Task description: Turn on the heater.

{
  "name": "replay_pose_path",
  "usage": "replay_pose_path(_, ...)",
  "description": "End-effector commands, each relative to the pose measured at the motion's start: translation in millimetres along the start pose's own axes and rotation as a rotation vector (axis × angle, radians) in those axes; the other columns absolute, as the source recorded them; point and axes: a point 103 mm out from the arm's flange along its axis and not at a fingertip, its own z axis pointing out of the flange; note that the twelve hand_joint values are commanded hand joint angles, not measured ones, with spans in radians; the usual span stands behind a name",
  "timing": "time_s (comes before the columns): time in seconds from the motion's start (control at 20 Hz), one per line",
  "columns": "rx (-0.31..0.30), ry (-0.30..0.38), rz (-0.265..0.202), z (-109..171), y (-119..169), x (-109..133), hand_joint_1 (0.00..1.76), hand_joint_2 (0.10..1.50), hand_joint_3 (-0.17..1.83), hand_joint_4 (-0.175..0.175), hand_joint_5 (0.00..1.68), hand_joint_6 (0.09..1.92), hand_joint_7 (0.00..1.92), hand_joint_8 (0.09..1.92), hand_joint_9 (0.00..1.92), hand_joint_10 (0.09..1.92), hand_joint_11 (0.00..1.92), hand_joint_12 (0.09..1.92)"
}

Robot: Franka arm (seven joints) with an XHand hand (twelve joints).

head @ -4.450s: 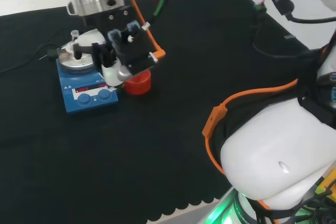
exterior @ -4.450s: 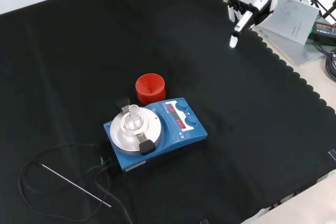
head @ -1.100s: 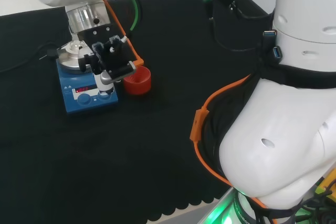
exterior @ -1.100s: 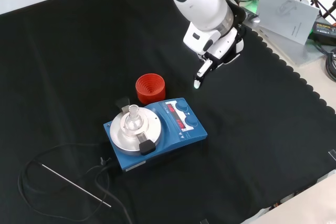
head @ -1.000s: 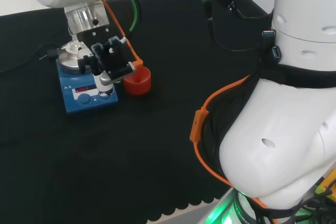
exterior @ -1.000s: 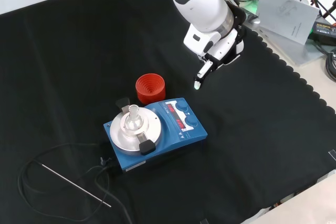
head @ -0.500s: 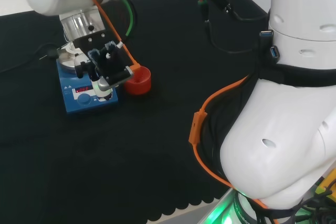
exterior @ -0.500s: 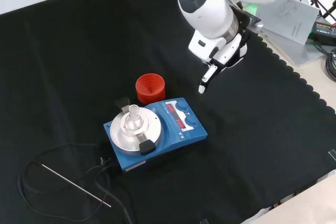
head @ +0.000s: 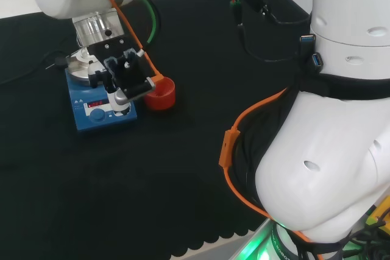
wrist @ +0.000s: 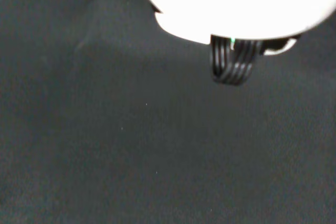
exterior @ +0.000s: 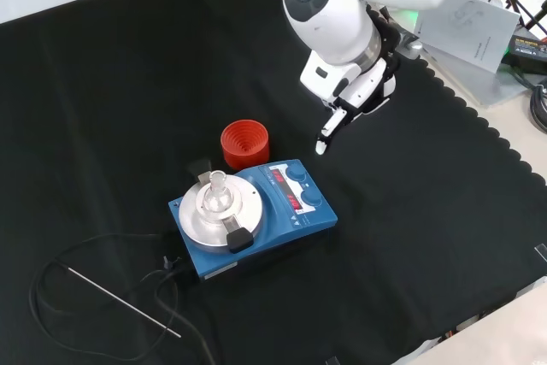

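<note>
The heater (exterior: pixel 256 220) is a blue box with a round silver plate, a red display and two blue knobs (exterior: pixel 302 185) on its front. A small clear flask (exterior: pixel 217 186) stands on the plate. In the front view my hand (exterior: pixel 359 91) hangs just beyond the knob end. One finger (exterior: pixel 325 132) points down at a slant and the others are curled, holding nothing. Its tip is apart from the knobs. In the head view the hand (head: pixel 127 72) sits over the heater (head: pixel 85 117), with the straight finger in line with the right knob. The wrist view shows black cloth under the hand (wrist: pixel 231 3).
A red ribbed ring stand (exterior: pixel 245 144) sits on the cloth right beside the heater, to the left of the hand in the front view. A black cable and a thin rod (exterior: pixel 120 301) lie at the heater's far side. Papers (exterior: pixel 466 19) rest off the cloth's edge.
Over 4.5 s the hand came from the cloth's edge to just beyond the heater's knobs. In the last second it only shifted a little, with the finger still pointing down.
</note>
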Motion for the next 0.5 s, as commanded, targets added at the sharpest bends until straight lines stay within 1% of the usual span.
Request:
replay_pose_path(0.05, -0.011, 0.006, 0.003, -5.4, 6.1, -0.5, 1.55, 0.42, 1.42, -0.046, 0.08, 0.49, 1.61, 1.47, 1.65, 1.38, 1.34, 1.27)
replay_pose_path(0.5, -0.027, 0.002, 0.004, -13.1, 11.1, 2.2, 1.55, 0.42, 1.42, -0.046, 0.07, 0.49, 1.61, 1.48, 1.65, 1.38, 1.34, 1.28)
